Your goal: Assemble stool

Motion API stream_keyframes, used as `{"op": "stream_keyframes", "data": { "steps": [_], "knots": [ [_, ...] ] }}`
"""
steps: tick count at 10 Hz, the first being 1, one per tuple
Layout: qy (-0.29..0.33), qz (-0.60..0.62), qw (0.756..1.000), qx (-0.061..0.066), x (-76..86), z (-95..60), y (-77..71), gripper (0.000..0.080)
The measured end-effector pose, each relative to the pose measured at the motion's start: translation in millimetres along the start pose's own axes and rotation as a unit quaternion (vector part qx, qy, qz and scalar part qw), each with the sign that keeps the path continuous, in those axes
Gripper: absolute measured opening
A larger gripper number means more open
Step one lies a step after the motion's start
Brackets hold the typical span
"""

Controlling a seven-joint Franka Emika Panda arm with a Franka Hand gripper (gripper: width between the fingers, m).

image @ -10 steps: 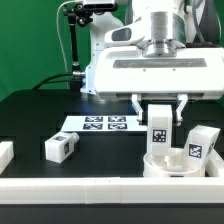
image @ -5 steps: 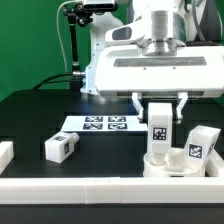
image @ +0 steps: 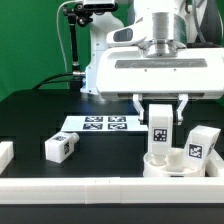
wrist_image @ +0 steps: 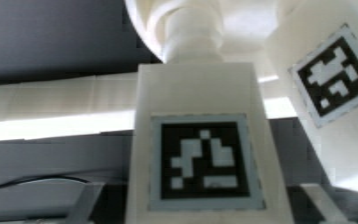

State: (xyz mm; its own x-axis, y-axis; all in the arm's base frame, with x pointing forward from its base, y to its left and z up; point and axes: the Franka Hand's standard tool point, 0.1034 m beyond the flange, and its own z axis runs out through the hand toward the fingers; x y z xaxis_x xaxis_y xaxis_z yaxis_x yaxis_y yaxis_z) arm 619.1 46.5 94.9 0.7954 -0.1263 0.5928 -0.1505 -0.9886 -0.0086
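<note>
1. Your gripper (image: pixel 160 112) was clenched on a leg (image: pixel 160 124). The fingers (wrist_image: pixel 318 208) pressed its two flat sides, and its tag face showed between them.
2. The leg stood upright between the fingers. Its round peg (wrist_image: pixel 201 45) pointed away from them, down at the seat (image: pixel 160 170) straight below. You could not tell from either view whether the peg had entered its hole.
3. I judged the leg to be light, stiff, hard plastic with smooth faces. It would not bend or crush, but it could slip or twist in a loose grip. The flat sides of the blocky body were the right place to hold it, never the peg.
4. The seat looked heavier and thicker, and likely to stay put under a gentle push.
5. A second leg (image: pixel 199 148) stood on the seat just beside the fingers, on the exterior view's right.
6. A loose leg (image: pixel 60 147) lay on the table well apart from the fingers, on the exterior view's left.
</note>
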Motion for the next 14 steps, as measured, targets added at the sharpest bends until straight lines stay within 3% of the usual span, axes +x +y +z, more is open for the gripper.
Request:
{"op": "stream_keyframes", "data": {
  "steps": [10,11,12,13,14],
  "knots": [
    [-0.004,-0.012,1.000,-0.003,-7.4,6.7,2.1,0.0338],
    [-0.007,-0.013,1.000,-0.004,-8.8,7.3,2.2,0.0409],
    [-0.010,-0.013,1.000,-0.003,-9.3,7.3,1.9,0.0409],
    [-0.012,-0.012,1.000,-0.002,-8.1,5.9,0.7,0.0544],
    [-0.011,-0.011,1.000,-0.001,-6.7,4.6,-0.7,0.0625]
  ]
}}
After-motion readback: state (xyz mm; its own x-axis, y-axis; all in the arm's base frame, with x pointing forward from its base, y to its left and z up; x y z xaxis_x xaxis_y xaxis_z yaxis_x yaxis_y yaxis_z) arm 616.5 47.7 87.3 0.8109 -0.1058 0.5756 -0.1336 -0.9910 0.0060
